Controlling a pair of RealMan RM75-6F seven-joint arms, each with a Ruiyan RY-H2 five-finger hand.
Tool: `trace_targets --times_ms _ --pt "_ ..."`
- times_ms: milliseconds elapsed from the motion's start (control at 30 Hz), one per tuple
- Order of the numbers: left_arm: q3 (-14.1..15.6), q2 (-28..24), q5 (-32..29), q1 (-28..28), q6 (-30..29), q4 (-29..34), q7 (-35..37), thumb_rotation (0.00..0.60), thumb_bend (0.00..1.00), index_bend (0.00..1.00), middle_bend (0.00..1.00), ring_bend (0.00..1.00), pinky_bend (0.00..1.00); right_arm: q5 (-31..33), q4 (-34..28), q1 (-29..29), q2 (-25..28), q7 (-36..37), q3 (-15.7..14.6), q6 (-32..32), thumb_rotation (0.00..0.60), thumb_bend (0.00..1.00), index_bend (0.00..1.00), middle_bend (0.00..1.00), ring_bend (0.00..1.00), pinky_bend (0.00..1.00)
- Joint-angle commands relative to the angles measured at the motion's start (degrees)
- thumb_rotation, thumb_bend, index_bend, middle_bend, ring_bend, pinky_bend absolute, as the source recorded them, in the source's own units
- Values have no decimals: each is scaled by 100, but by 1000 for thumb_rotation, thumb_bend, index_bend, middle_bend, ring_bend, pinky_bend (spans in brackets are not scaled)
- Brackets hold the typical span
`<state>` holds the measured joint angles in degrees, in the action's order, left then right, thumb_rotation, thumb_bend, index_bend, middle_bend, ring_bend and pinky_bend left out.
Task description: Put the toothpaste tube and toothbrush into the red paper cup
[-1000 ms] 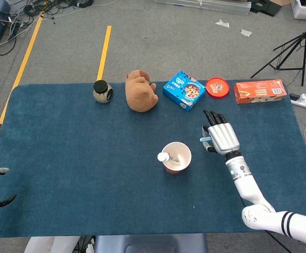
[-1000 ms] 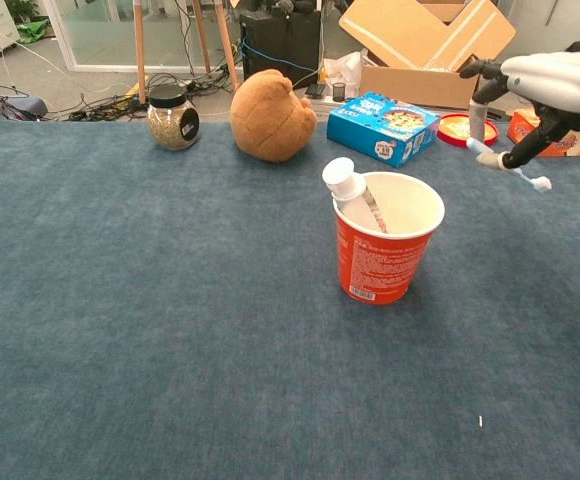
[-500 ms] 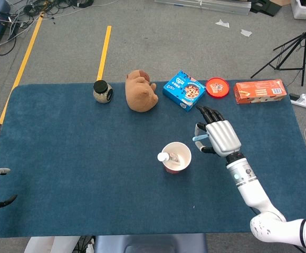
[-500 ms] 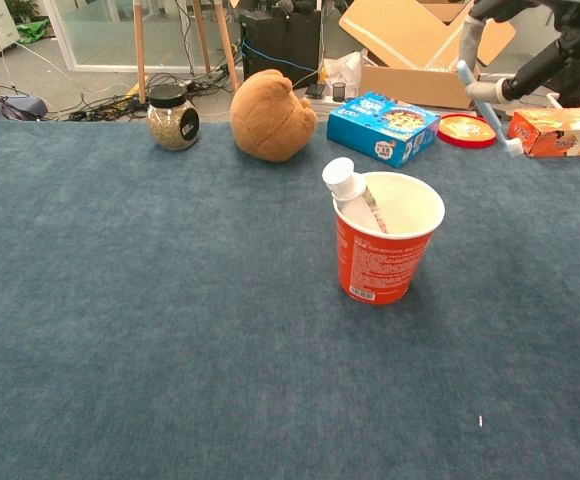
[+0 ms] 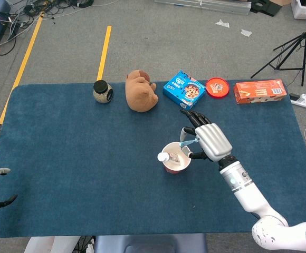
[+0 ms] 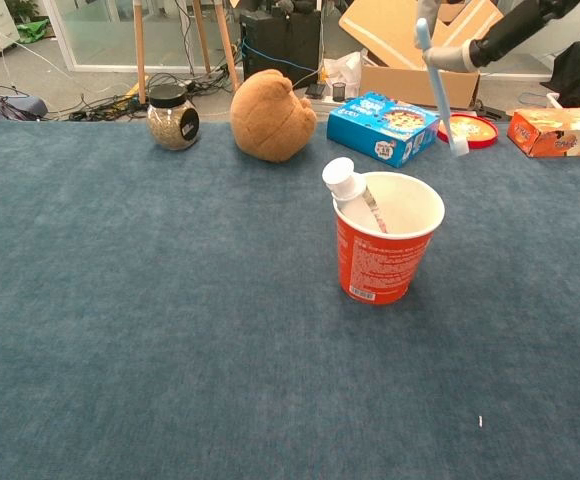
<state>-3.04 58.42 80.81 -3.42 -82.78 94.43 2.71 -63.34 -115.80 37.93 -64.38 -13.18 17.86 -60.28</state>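
Toothpaste tube (image 6: 348, 190) in cup (image 6: 387, 252), toothbrush (image 6: 438, 92) above.

I can read almost nothing here. The red paper cup (image 6: 387, 243) at the centre of my chest view carries a block of small white print, too fine to make out. The blue cardboard box (image 6: 382, 127) at upper centre shows a white logo and a "2", its letters blurred. The orange carton (image 6: 560, 131) at upper right has unreadable print.
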Motion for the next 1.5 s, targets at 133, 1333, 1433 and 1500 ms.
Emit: trace_targets --times_ms 133,1333,1433,1500 --pt "-7 -7 -24 -3 16 -10 21 600 0 295 356 257 307 -101 -30 115 -133 230 -21 109 600 265 590 78 0 130" --pt "-17 -58 3 36 -55 1 140 600 0 295 356 257 308 -21 938 361 -904 922 -368 440 600 264 590 79 0 130" --pt "-16 -62 6 37 -55 3 143 600 0 295 357 257 308 -25 1035 351 -951 996 -402 475 600 264 590 79 0 130" --pt "-15 -63 11 38 -59 3 145 600 0 295 357 257 308 -30 1096 342 -981 1040 -424 492 600 263 590 79 0 130"
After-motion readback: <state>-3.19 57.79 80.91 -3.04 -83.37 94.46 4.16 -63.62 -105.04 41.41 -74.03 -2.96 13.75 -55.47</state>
